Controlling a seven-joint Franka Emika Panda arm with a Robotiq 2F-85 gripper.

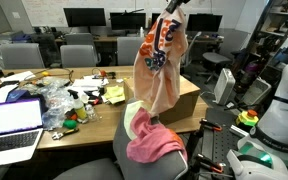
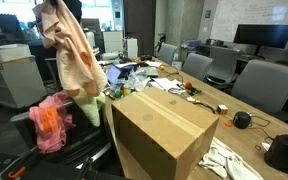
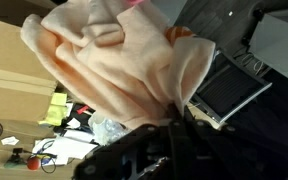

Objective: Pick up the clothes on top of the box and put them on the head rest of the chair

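Clothes sit in two places. The pale garment with orange-red marks (image 1: 162, 70) hangs in the air from the gripper (image 1: 173, 10), while the pink garment (image 1: 152, 145) and the yellow-green garment (image 1: 134, 118) lie draped over the top of the grey chair (image 1: 119, 162). The claw is clamped on the upper folds of the hanging garment, its fingertips buried in cloth (the wrist view shows bunched fabric against the dark gripper body). In both exterior views the garment dangles over the two draped pieces, just beside the brown box (image 1: 187, 98) and clear of its top. The box stands at the edge of the table (image 1: 44, 75) — a laptop (image 1: 12, 120) lies open further along.
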